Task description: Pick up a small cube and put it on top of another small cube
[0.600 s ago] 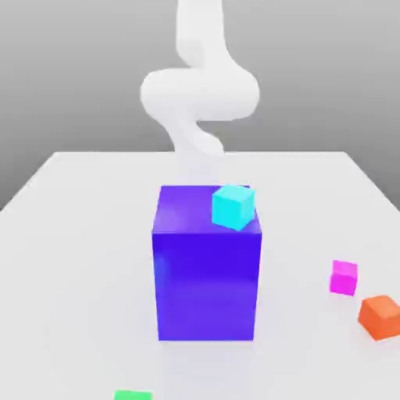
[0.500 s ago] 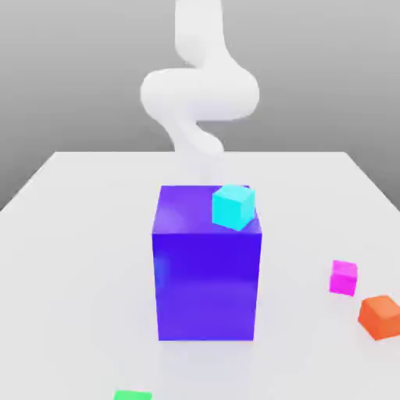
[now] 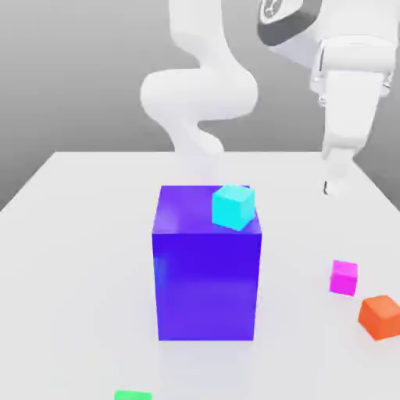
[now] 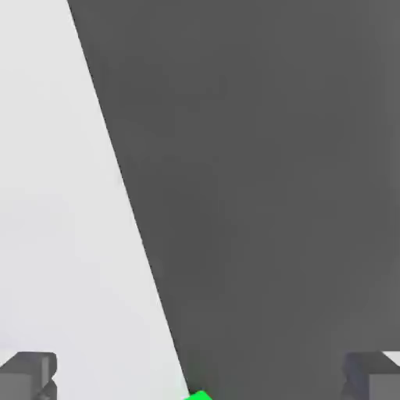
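4 small cubes show, 1 of them cyan (image 3: 233,207), resting atop the blue block (image 3: 206,285). The tool (image 4: 200,376) stands wide.

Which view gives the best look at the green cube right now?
The hand view and the exterior view each catch only part of the green cube, cut off by the picture's edge. The exterior view is slightly better: it shows a wider strip, on the near side of the blue block. The hand view shows just a small corner.
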Controlling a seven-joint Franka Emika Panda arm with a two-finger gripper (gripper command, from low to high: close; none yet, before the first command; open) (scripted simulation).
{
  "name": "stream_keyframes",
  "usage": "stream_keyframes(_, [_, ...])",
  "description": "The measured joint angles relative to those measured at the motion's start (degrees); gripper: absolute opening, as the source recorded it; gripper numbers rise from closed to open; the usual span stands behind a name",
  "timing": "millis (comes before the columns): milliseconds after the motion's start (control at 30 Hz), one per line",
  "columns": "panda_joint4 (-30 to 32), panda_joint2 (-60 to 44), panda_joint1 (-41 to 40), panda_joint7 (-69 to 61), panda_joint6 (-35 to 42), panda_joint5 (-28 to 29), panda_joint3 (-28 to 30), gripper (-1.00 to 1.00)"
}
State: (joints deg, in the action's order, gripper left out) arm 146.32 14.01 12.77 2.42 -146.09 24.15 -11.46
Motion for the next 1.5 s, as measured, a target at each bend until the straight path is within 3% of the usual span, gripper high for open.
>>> stream_keyframes(167, [3.8,-6.7,3.4,-14.0,-4.3,0.9,-1.9,0.0])
stream_keyframes(333, [7.8,-12.2,8.5,-30.6,-9.3,-1.8,-4.2,0.0])
stream_keyframes(433, [10.4,-14.7,11.6,-42.5,-12.6,-6.2,-5.7,0.0])
stream_keyframes(567, [13.6,-17.0,13.8,-61.0,-16.8,-16.7,-11.2,0.0])
stream_keyframes(633, [13.7,-18.2,13.7,-63.5,-18.2,-18.0,-11.8,0.0])
stream_keyframes(800, [12.6,-22.5,15.2,-60.8,-21.6,-13.7,-9.2,0.0])
stream_keyframes(1067, [11.0,-31.2,25.8,-53.7,-28.1,-4.1,3.7,0.0])
stream_keyframes(1100, [10.9,-31.9,26.9,-53.3,-28.7,-3.5,5.0,-1.0])
stream_keyframes(1300, [10.8,-32.3,27.5,-53.1,-28.9,-3.3,5.6,-1.0])
stream_keyframes(1500, [11.7,-26.7,21.3,-57.9,-24.8,-9.8,-2.2,-1.0])
